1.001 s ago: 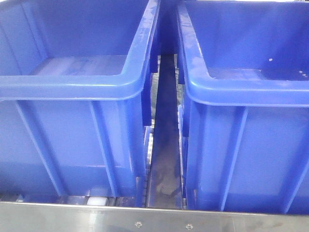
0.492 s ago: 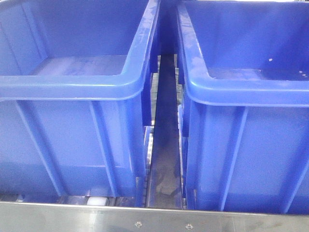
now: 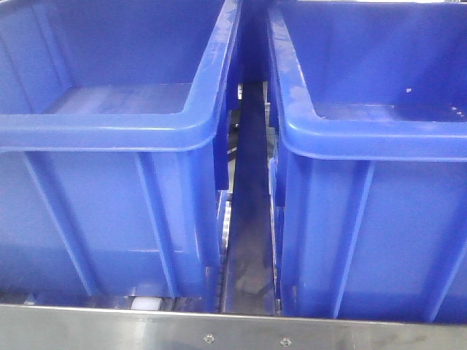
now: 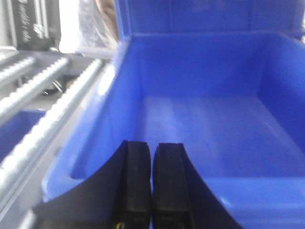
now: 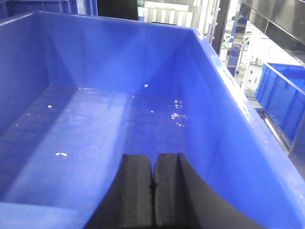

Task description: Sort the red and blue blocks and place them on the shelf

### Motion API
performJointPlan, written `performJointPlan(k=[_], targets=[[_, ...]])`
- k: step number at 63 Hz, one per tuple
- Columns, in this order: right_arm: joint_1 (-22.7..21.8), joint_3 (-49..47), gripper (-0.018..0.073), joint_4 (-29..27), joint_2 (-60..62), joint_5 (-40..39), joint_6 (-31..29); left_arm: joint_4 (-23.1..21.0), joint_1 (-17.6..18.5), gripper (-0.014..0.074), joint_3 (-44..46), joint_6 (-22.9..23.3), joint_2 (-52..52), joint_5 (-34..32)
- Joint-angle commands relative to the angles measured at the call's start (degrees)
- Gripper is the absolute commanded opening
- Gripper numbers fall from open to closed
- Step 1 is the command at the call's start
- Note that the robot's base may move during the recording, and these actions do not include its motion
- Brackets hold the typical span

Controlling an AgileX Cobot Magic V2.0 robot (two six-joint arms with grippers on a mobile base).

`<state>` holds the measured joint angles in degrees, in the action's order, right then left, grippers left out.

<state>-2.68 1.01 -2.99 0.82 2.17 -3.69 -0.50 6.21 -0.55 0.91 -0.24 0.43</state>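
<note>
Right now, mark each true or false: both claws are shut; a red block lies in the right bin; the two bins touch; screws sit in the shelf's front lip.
1. Both the left claw and right claw are shut with nothing between them: true.
2. A red block lies in the right bin: false, only pale specks show.
3. The left bin touches the right bin: false, a gap separates them.
4. Screws sit in the shelf's front lip: true.
</note>
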Motion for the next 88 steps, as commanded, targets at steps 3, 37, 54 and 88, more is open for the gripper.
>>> performJointPlan(k=[3,37,54,88], targets=[[0.1,-0.53,0.0048,0.48,0.9,-2.17,0.08,-0.02,2.06,0.0125,-1.42,-0.09,-1.12,-4.77],[0.1,-0.53,0.0048,0.48,0.9,-2.17,0.08,-0.02,1.41,0.0125,-1.42,-0.09,-1.12,-5.6],[0.1,-0.53,0.0048,0.48,0.9,-2.17,0.08,-0.02,1.41,0.0125,-1.42,-0.09,-1.12,-5.6],[0.1,-0.53,0.0048,0.48,0.9,-2.17,0.08,-0.02,1.41,0.0125,-1.42,-0.09,-1.12,-5.6]])
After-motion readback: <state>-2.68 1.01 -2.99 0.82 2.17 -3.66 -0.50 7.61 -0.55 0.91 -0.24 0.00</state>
